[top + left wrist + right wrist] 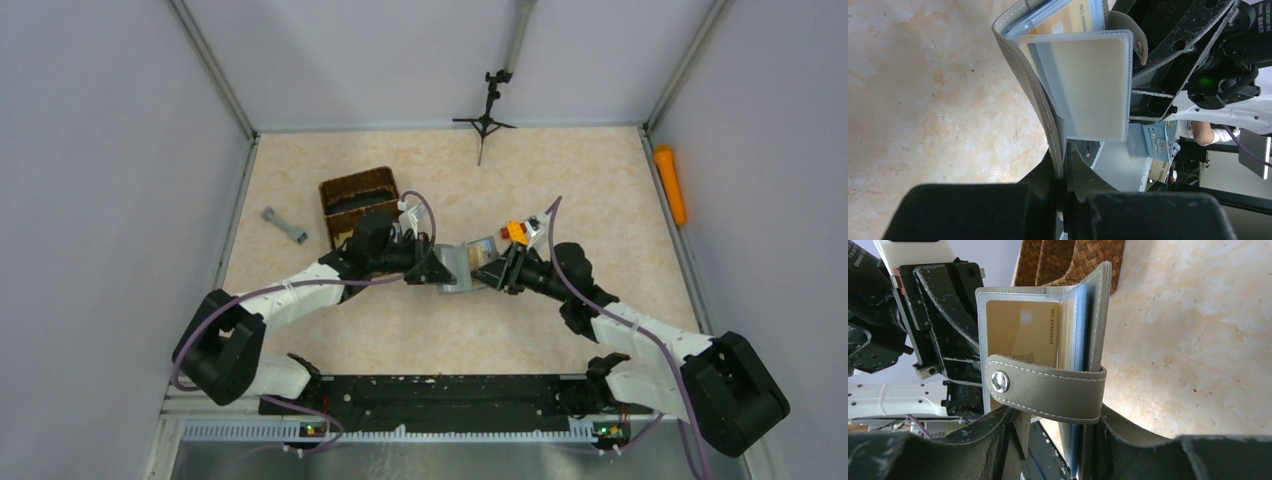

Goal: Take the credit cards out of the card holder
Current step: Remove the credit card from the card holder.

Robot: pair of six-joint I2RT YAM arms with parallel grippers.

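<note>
Left pincer: mine; clamped tight on the bottom edge of the holder's grey cover.
Right pincer: mine; fingers stand either side of the holder's lower end, under the strap. I cannot tell from this angle whether they press it or only flank it.
Card holder: mid-table, between my two pincers. It is open and on edge, with a stitched grey cover and clear sleeves fanned out inside.
Strap: grey tab with a metal snap, lying across the lower part of the sleeves.
Credit cards: in their sleeves. A tan one with a printed number faces my right wrist; a pale one faces my left.
Handling, holder: light and soft, I judge. The cover bows where I grip it, so it is best held by the stitched edge, not the sleeves.
Handling, cards: thin, stiff, probably slick against the plastic. Pinch the flat faces at the edge nearest the sleeve mouth and draw straight along the sleeve.
Toy brick: orange, just behind my right pincer.
Basket: brown wicker, just behind my left pincer.
Grey piece: small and dumbbell-shaped, left of the basket.
Tripod: black, at the table's far edge.
</note>
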